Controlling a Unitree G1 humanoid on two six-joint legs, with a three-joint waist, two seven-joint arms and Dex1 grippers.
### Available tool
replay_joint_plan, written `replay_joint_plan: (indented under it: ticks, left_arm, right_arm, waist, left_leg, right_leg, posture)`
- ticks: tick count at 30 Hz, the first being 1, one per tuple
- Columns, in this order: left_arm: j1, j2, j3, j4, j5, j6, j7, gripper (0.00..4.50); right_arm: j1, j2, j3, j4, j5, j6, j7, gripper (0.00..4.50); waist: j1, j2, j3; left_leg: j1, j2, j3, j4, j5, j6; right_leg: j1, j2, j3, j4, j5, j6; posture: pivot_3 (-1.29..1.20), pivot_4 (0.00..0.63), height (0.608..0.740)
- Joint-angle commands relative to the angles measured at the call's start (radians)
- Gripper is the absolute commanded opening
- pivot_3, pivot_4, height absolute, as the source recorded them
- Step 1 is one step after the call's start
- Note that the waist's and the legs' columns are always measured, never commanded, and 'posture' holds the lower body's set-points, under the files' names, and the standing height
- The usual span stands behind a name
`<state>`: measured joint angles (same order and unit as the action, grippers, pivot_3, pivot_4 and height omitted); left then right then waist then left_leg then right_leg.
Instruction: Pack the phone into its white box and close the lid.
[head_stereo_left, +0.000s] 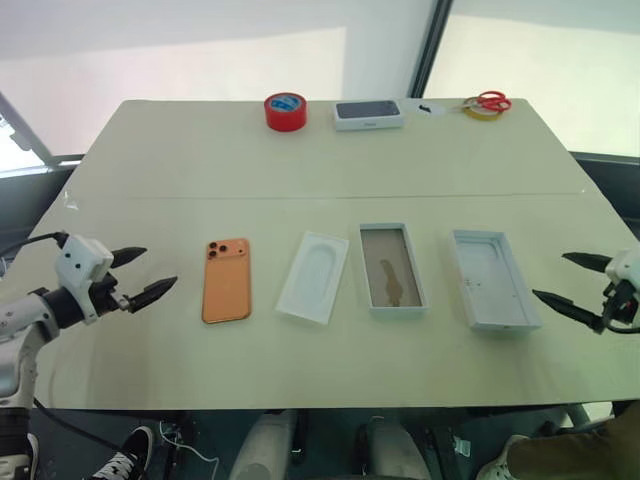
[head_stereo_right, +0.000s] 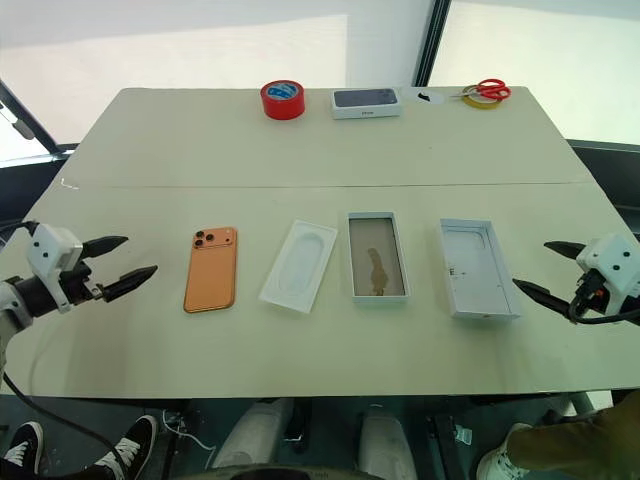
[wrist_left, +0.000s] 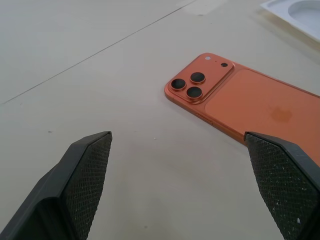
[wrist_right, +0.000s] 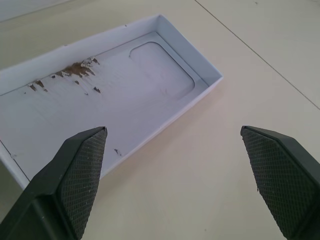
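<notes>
Phone (head_stereo_left: 226, 280) lies camera-side up on the table (head_stereo_left: 300, 180), left of the white box (head_stereo_left: 391, 268) and lid (head_stereo_left: 492, 279). Left gripper (head_stereo_left: 140, 275) and right gripper (head_stereo_left: 570, 280) both spread wide, empty. Phone likely rigid, slick, thin: pinch across long edges.

Two arms, each ending in a white boxy wrist block. Left hand (head_stereo_left: 140, 275) with two black tapered fingers (wrist_left: 85, 170), inner faces stamped with a fine diamond-grid texture. Right hand (head_stereo_right: 545, 270) likewise: black pointed fingers (wrist_right: 82, 165), same knurled pads, chunky angular bases. Dark joint behind the left wrist block, pale grey forearm, thin black cable looping off it.
</notes>
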<state>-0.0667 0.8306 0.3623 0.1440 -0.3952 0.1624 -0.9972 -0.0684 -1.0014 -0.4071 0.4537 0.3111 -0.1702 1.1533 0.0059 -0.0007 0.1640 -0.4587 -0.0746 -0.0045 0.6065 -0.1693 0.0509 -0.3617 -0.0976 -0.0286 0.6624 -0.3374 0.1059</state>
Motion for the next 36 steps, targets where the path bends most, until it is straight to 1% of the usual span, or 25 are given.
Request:
replay_joint_plan:
  ticks: [1,5,7,9,11,14,16,17,19,20,22,25,29,31,36]
  left_arm:
    - [-0.03,-0.008,-0.012,-0.049,-0.006,0.016,0.023,4.45]
    - [-0.055,-0.026,-0.04,-0.111,-0.016,0.078,0.06,4.45]
    - [-0.07,-0.034,-0.065,-0.166,-0.032,0.151,0.081,4.45]
    - [-0.1,-0.035,-0.099,-0.217,-0.109,0.314,0.075,4.45]
    - [-0.144,-0.057,-0.152,-0.265,-0.161,0.448,0.092,4.45]
    - [-0.228,-0.12,-0.202,-0.296,-0.221,0.614,0.158,4.45]
    - [-0.297,-0.181,-0.198,-0.268,-0.257,0.722,0.235,4.45]
    - [-0.324,-0.206,-0.196,-0.253,-0.269,0.752,0.254,4.45]
    - [-0.374,-0.252,-0.182,-0.205,-0.313,0.879,0.303,4.45]
    - [-0.386,-0.272,-0.198,-0.203,-0.308,0.876,0.308,4.45]
    - [-0.42,-0.319,-0.182,-0.18,-0.353,0.968,0.343,4.45]
    - [-0.433,-0.348,-0.185,-0.187,-0.399,1.065,0.348,4.45]
    - [-0.393,-0.346,-0.254,-0.195,-0.348,1.027,0.348,4.45]
    - [-0.389,-0.37,-0.24,-0.163,-0.365,1.042,0.352,4.45]
    - [-0.391,-0.416,-0.25,-0.118,-0.359,1.016,0.353,4.45]
  right_arm:
    - [-0.017,0.006,0.002,-0.061,0.013,0.018,-0.017,4.48]
    - [-0.026,0.02,0.026,-0.165,0.034,0.075,-0.023,4.48]
    - [-0.04,0.037,0.05,-0.245,0.048,0.107,-0.034,4.48]
    - [-0.06,0.058,0.086,-0.338,0.059,0.145,-0.045,4.48]
    - [-0.081,0.084,0.135,-0.437,0.068,0.175,-0.05,4.48]
    - [-0.103,0.112,0.19,-0.535,0.085,0.206,-0.042,4.48]
    - [-0.117,0.123,0.219,-0.568,0.081,0.212,-0.041,4.48]
    - [-0.126,0.129,0.231,-0.574,0.075,0.21,-0.045,4.48]
    - [-0.147,0.147,0.249,-0.576,0.072,0.217,-0.06,4.48]
    - [-0.156,0.153,0.257,-0.569,0.062,0.209,-0.063,4.48]
    - [-0.171,0.161,0.267,-0.549,0.045,0.196,-0.065,4.48]
    - [-0.176,0.162,0.266,-0.535,0.035,0.18,-0.068,4.48]
    - [-0.163,0.159,0.258,-0.523,0.024,0.158,-0.068,4.48]
    - [-0.158,0.159,0.256,-0.521,0.022,0.152,-0.069,4.48]
    - [-0.159,0.161,0.256,-0.513,0.018,0.143,-0.076,4.48]
  waist:
    - [0.001,0.0,0.0]
    - [0.001,0.0,0.0]
    - [0.002,0.0,0.0]
    - [0.002,0.0,0.0]
    - [0.002,0.0,0.0]
    - [0.008,0.0,0.0]
    - [0.01,-0.001,0.001]
    - [0.01,-0.001,0.001]
    - [0.008,-0.002,0.001]
    - [0.007,-0.002,0.001]
    - [0.006,-0.002,0.001]
    - [0.006,-0.002,0.001]
    - [0.007,-0.002,0.001]
    - [0.007,-0.002,0.001]
    - [0.011,-0.002,0.0]
  left_leg:
    - [0.0,0.0,0.0,0.0,0.0,0.0]
    - [0.0,0.0,0.0,0.0,0.0,0.0]
    - [0.0,0.0,0.0,0.0,0.0,0.0]
    - [0.0,0.0,0.0,0.0,0.0,0.0]
    - [0.0,0.0,0.0,0.0,0.0,0.0]
    - [0.0,0.0,0.0,0.001,0.0,0.0]
    - [-0.001,0.0,0.0,0.003,0.0,0.0]
    - [-0.001,0.0,0.0,0.004,0.0,0.0]
    - [-0.001,0.0,0.0,0.005,0.0,0.001]
    - [-0.001,0.0,0.0,0.006,0.0,0.001]
    - [-0.001,0.0,0.0,0.006,0.001,0.002]
    - [-0.001,0.0,0.0,0.006,0.002,0.002]
    - [-0.001,0.0,0.0,0.006,0.002,0.001]
    - [0.0,0.0,0.0,0.006,0.001,0.0]
    - [0.0,0.0,-0.001,0.006,0.001,-0.001]
  right_leg:
    - [0.0,0.0,0.0,0.0,0.0,0.0]
    - [0.0,0.0,0.0,0.0,0.001,0.002]
    - [0.0,0.0,0.0,0.0,0.001,0.002]
    - [0.0,0.0,0.0,0.0,0.001,0.002]
    - [0.0,0.0,0.0,0.0,0.001,0.002]
    - [0.0,0.0,0.0,0.0,0.001,0.003]
    - [0.001,0.001,0.0,0.0,0.001,0.003]
    - [0.001,0.001,0.0,0.001,0.002,0.003]
    - [0.001,0.001,-0.001,0.001,0.002,0.003]
    - [0.001,0.001,-0.001,0.001,0.002,0.003]
    - [0.002,0.001,-0.001,0.001,0.002,0.004]
    - [0.002,0.001,-0.001,0.001,0.002,0.004]
    - [0.003,0.001,-0.001,0.001,0.002,0.004]
    - [0.003,0.001,-0.001,0.001,0.002,0.004]
    - [0.004,0.001,-0.001,0.001,0.002,0.003]
  posture:
    - [0.0,0.15,0.738]
    - [0.0,0.15,0.738]
    - [0.0,0.15,0.738]
    - [0.0,0.15,0.738]
    - [0.0,0.15,0.738]
    - [0.0,0.15,0.738]
    - [0.0,0.15,0.738]
    - [0.0,0.15,0.738]
    - [0.0,0.15,0.738]
    - [0.0,0.15,0.738]
    - [0.0,0.15,0.738]
    - [0.0,0.15,0.738]
    - [0.0,0.15,0.738]
    - [0.0,0.15,0.738]
    - [0.0,0.15,0.738]
